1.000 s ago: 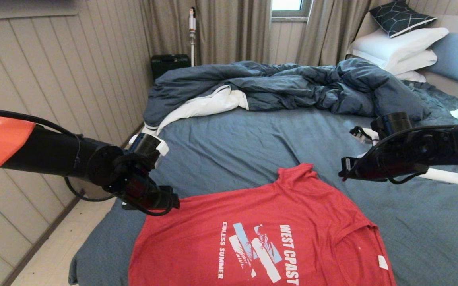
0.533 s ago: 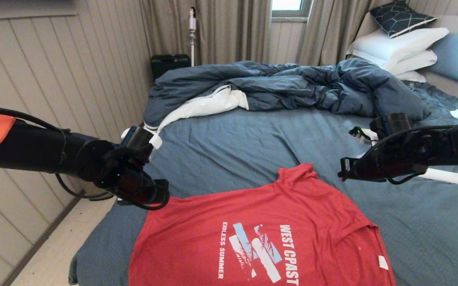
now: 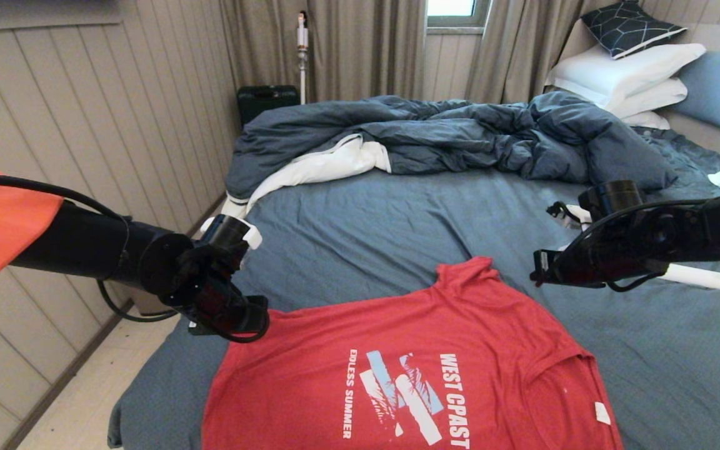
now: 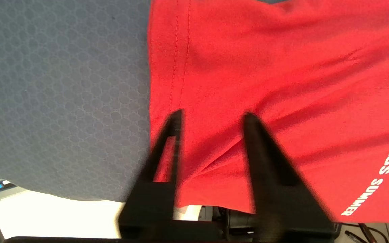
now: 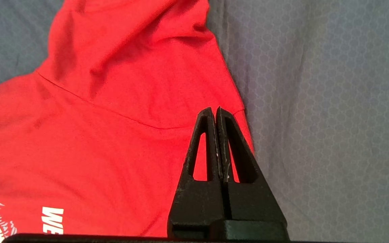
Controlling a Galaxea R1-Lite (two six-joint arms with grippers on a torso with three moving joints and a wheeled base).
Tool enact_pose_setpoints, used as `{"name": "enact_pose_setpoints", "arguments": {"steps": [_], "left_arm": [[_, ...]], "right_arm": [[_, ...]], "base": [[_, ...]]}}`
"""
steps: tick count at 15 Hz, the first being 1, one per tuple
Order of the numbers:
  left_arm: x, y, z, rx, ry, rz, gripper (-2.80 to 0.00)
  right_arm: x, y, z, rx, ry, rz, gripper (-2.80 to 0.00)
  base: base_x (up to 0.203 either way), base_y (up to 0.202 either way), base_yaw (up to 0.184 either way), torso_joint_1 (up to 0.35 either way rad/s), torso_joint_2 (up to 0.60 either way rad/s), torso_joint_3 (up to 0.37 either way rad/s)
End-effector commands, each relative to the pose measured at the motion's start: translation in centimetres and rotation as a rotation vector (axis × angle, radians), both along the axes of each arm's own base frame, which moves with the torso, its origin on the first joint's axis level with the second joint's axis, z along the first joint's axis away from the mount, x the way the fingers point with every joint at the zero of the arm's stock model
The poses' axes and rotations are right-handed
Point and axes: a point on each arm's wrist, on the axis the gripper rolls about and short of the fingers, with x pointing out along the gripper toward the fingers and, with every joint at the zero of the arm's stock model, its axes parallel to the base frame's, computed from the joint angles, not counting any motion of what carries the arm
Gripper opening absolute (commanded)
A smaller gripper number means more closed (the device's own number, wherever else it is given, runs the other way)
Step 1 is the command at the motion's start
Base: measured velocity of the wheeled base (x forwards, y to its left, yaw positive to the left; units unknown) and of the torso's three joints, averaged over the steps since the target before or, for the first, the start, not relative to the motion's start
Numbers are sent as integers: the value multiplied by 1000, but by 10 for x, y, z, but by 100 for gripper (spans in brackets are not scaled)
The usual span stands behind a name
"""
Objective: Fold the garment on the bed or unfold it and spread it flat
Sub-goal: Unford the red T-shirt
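Observation:
The garment (image 3: pixel 360 331), a red T-shirt with white lettering, lies spread face up on the near part of the bed (image 3: pixel 397 219), collar toward the right. My left gripper (image 3: pixel 261 317) hangs over its hem corner at the bed's left edge. In the left wrist view the left gripper (image 4: pixel 213 114) is open, and the garment (image 4: pixel 265 67) lies creased below the fingers. My right gripper (image 3: pixel 538 269) hovers by the far sleeve. Seen from the right wrist, the right gripper (image 5: pixel 213 109) is shut and empty above the garment (image 5: pixel 96 135) near the sleeve seam.
A rumpled dark blue duvet (image 3: pixel 460 134) is piled across the far side of the bed. White pillows (image 3: pixel 622 75) and a dark patterned cushion (image 3: pixel 629 25) sit at the back right. Light floor (image 3: pixel 85 400) and a panelled wall border the bed's left edge.
The left arm drew slightly away to the left, then came back toward the hem corner. The garment and the right arm have not moved.

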Motion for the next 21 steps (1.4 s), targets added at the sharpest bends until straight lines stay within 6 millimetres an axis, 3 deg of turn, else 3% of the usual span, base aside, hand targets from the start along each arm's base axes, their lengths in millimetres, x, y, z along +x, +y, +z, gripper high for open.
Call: {"name": "enact_pose_setpoints", "arguments": {"steps": [1,7,11,14,15,21], "left_arm": [[1,0,-2,3,6,3,0],[11,-5,-12,1,13,15,0],[33,0,-30,1,-1,71,0],[34,1,-31,-3,2,75,0],[34,1,-32,-4,8,81,-280],[35,2,-36,-12,15,85,-280]], "right_arm": [[1,0,-4,2,10,1,-280],[9,-1,-16,2,36,-2,-280],[11,0,-20,3,47,1,-280],[19,0,-38,5,88,-1,-280],[20,0,-38,3,85,2,-280],[26,0,-35,-23,62,25,-280]], "base": [[0,0,0,0,0,0],[0,0,0,0,0,0],[0,0,0,0,0,0],[0,0,0,0,0,0],[0,0,0,0,0,0],[0,0,0,0,0,0]]}}
